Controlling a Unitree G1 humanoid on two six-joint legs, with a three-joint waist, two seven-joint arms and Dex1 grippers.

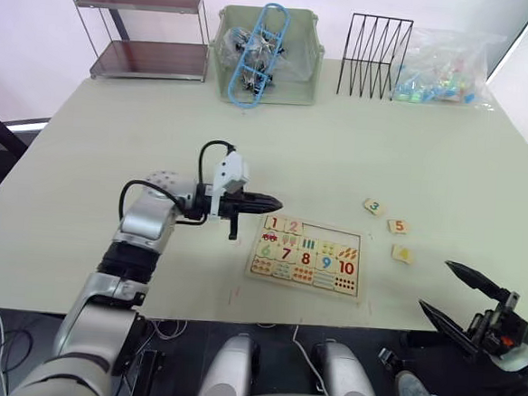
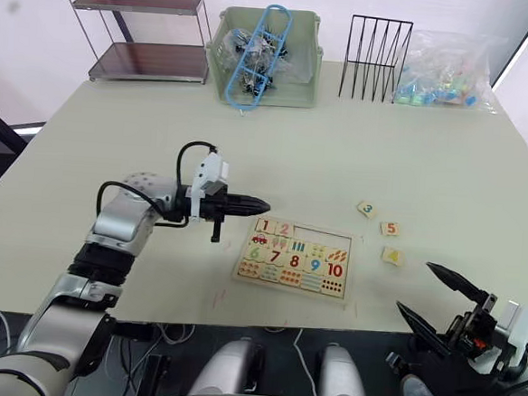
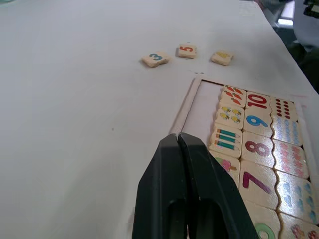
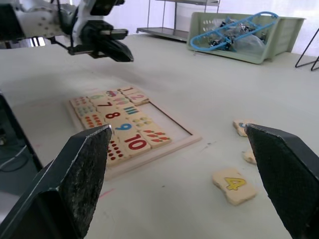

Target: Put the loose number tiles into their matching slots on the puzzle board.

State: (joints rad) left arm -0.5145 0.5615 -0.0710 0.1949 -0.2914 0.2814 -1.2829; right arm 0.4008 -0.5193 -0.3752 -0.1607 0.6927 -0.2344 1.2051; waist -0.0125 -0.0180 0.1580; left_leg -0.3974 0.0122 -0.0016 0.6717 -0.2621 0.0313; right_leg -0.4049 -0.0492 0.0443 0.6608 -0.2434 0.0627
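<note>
Seeing the puzzle board (image 1: 307, 255) low in the centre of the head frame, flat on the table (image 1: 143, 117). We read tiles 1 (image 1: 274, 223) and 2 (image 1: 293, 226) already seated at the left end of its top row; the three matching slots (image 1: 334, 236) to their right are bare. Rows below carry small pictures, the numbers 6 to 10, then dots.

Three loose number tiles lie on the table to the right of the board, apart from it and from each other: 3 (image 1: 374, 207) highest, 5 (image 1: 398, 226) lower right of it, 4 (image 1: 402, 253) lowest and nearest the right gripper.

Our left gripper (image 1: 275, 202) sits left of centre, fingers clenched together with nothing between them, tips just above the board's top-left corner. In the left wrist frame the shut fingers (image 3: 172, 194) point along the board's edge toward the loose tiles.

Our right gripper (image 1: 445, 288) is at the lower right of the frame, over the table's near right part, fingers spread wide and empty. Its wrist view has tile 4 between the two fingers (image 4: 75, 179), with the board beyond.

Along the top of the frame: a two-tier shelf (image 1: 149, 27) upper left, a green bin (image 1: 266, 58) holding a blue item, a black wire rack (image 1: 376, 45), and a clear bag (image 1: 447, 70) upper right.
</note>
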